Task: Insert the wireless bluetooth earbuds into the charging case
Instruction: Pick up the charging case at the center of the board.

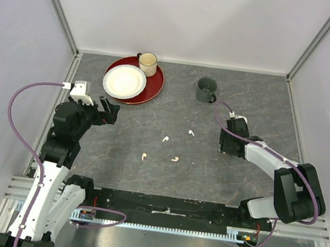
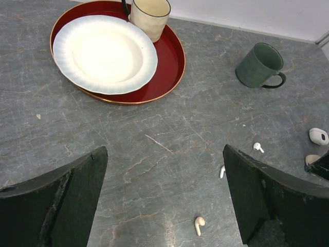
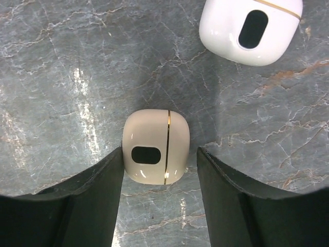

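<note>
Four tiny earbuds lie loose mid-table: two white earbuds [image 1: 191,132] [image 1: 165,139] and two pale peach earbuds [image 1: 144,155] [image 1: 175,159]. The left wrist view shows a peach earbud [image 2: 199,224] and a white earbud [image 2: 257,147]. A shut peach charging case [image 3: 154,146] lies flat on the table between the fingers of my right gripper [image 3: 159,154]. That gripper is open: its left finger is at the case's side and the right finger stands clear. A shut white charging case [image 3: 249,28] lies just beyond. My left gripper [image 1: 109,111] hovers wide open and empty at the left.
At the back left a red tray [image 1: 154,88] holds a white plate [image 1: 124,81] and a cream mug [image 1: 148,64]. A dark green mug [image 1: 206,90] stands at the back, right of centre. Grey walls enclose the table on three sides.
</note>
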Motion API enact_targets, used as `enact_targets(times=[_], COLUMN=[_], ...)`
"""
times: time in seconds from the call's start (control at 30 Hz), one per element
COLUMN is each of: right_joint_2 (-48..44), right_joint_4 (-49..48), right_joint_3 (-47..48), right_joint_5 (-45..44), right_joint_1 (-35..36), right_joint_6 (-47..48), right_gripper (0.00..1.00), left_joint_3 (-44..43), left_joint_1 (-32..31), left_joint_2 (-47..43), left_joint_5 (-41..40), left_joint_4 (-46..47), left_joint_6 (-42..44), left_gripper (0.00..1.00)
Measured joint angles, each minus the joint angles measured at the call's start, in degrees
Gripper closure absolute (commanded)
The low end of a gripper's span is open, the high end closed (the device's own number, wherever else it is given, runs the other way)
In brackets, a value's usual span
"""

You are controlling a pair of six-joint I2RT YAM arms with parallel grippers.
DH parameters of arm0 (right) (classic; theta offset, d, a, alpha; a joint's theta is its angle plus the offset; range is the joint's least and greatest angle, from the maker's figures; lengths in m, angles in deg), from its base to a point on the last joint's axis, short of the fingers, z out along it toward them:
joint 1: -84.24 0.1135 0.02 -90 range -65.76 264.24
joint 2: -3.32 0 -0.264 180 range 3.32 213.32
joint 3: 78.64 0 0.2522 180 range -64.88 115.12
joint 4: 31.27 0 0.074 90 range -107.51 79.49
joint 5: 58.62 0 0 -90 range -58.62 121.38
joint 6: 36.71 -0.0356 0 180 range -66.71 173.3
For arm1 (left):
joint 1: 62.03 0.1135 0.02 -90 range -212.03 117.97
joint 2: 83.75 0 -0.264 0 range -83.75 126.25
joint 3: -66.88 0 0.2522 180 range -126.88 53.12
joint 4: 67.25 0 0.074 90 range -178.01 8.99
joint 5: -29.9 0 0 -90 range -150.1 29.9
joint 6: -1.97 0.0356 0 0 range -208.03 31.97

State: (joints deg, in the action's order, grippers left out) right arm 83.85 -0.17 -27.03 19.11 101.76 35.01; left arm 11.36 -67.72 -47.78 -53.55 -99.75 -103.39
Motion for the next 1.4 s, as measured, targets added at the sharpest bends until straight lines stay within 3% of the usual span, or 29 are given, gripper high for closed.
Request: enact_targets(times=[0.27,0.43,0.6,0.63,1.1,1.4], right_joint_2=[-0.13,-0.33,-1.38,-2.05,-14.19,-16.61], right_joint_4=[0.00,-0.09,-0.28,-0.37,-4.52,-5.97], right_joint_3=[0.00,0.00,-0.13,-0.26,2.89,6.03], right_joint_5=[-0.72,-0.87,0.33,0.98,14.25,16.17], right_joint_1=[0.37,0.37,0.70,1.05,9.11,17.46], right_joint_6=[-1.77,-2.10,-0.85,-0.28,10.51,20.22], right_gripper=[0.43,0.67,0.76,0.81,1.00,1.00], left_joint_3=[0.00,0.00,0.02,0.17,0.46,-0.83], left_joint_1=[0.00,0.00,0.00,0.00,0.11,0.09], left_joint_2=[0.39,0.42,0.42,0.46,11.50,19.58], left_joint_5=[0.09,-0.07,0.04,1.07,27.47,41.99], left_joint_4=[0.00,0.00,0.07,0.48,3.32,4.11], left_joint_6=[0.00,-0.02,-0.42,-0.48,-0.44,-0.44], left_gripper=[0.00,0.00,0.00,0.00,0.00,0.00])
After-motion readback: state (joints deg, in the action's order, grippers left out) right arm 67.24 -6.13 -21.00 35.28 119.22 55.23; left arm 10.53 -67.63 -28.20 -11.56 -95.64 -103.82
